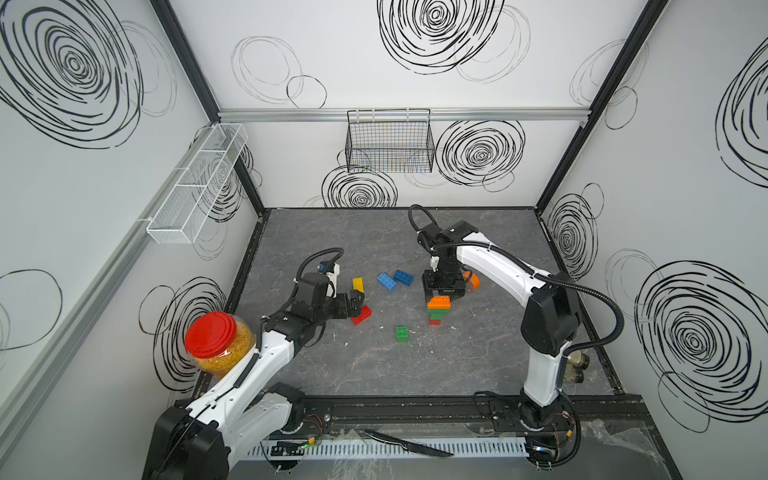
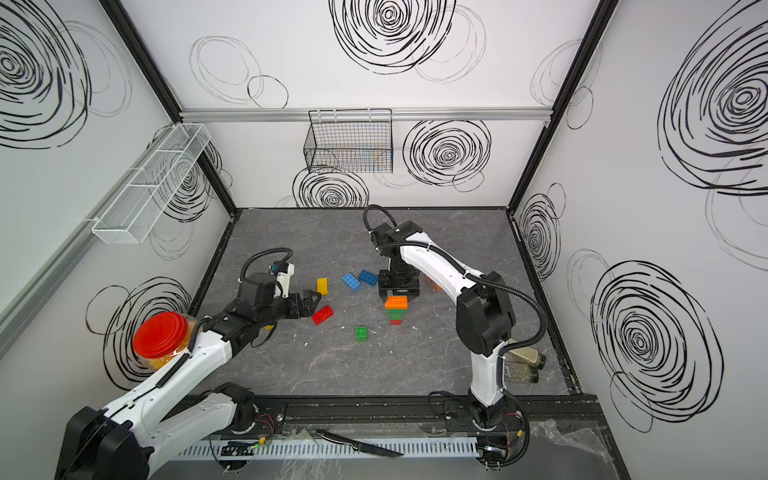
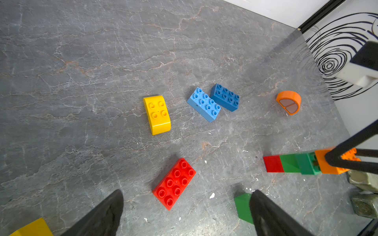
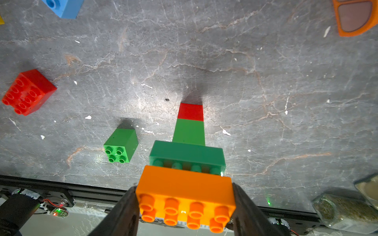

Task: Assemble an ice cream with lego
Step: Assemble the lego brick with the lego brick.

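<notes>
Four bricks stand as one stack (image 1: 435,316) on the grey marbled bench (image 1: 478,374), its narrow red base widening upward like a cone. Right gripper (image 1: 441,296) clamps the top orange brick (image 4: 185,183) by its smooth ends, probably to seat it. Left gripper (image 1: 355,305) hangs spread above a loose red brick (image 3: 173,183). All bricks are glossy, studded plastic.

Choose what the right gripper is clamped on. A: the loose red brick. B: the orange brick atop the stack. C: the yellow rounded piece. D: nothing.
B: in the right wrist view the right gripper has a finger pressed against each end of the orange brick, which sits atop the red and green stack.
</notes>
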Controlling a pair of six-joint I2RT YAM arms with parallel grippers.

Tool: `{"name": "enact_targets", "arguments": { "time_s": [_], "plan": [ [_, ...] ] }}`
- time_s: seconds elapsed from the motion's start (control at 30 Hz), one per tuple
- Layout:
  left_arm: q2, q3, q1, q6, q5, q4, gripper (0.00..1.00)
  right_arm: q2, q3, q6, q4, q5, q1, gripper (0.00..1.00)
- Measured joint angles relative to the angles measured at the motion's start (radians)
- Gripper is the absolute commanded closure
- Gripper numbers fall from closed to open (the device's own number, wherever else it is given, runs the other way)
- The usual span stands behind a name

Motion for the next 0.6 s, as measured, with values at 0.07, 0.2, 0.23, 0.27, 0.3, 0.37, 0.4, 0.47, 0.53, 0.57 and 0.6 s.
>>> {"name": "enact_targets", "arguments": {
  "time_s": [0.07, 0.2, 0.23, 0.27, 0.3, 0.37, 0.4, 0.47, 0.53, 0.57, 0.6],
  "plan": [
    [0.000, 0.000, 0.000, 0.000, 0.000, 0.000, 0.01, 0.000, 0.000, 0.000, 0.000, 0.002, 0.001, 0.46],
    [0.000, 0.000, 0.000, 0.000, 0.000, 0.000, 0.01, 0.000, -0.008, 0.000, 0.006, 0.009, 0.001, 0.46],
    [0.000, 0.000, 0.000, 0.000, 0.000, 0.000, 0.01, 0.000, -0.015, 0.000, 0.009, 0.010, 0.001, 0.46],
    [0.000, 0.000, 0.000, 0.000, -0.001, 0.000, 0.01, 0.000, -0.022, 0.000, 0.013, 0.003, 0.001, 0.46],
    [0.000, 0.000, 0.000, 0.000, -0.001, 0.000, 0.01, 0.000, -0.026, 0.000, 0.019, -0.003, 0.001, 0.46],
    [0.000, 0.000, 0.000, 0.000, 0.000, -0.001, 0.01, -0.003, -0.032, 0.000, 0.027, -0.003, 0.001, 0.46],
    [0.000, 0.000, 0.000, 0.000, -0.001, -0.001, 0.01, -0.007, -0.037, 0.000, 0.032, -0.004, 0.001, 0.46],
    [0.000, 0.000, 0.000, 0.000, -0.001, -0.001, 0.01, -0.011, -0.043, 0.000, 0.039, -0.004, 0.000, 0.46],
    [0.000, 0.000, 0.000, 0.000, -0.001, -0.001, 0.01, -0.013, -0.046, 0.001, 0.042, -0.002, 0.000, 0.46],
    [0.000, 0.000, 0.000, 0.000, -0.001, -0.001, 0.01, -0.013, -0.046, 0.001, 0.042, 0.000, 0.000, 0.46],
    [0.000, 0.000, 0.000, 0.000, -0.001, -0.001, 0.01, -0.013, -0.046, 0.001, 0.042, 0.002, 0.001, 0.46]
  ]
}}
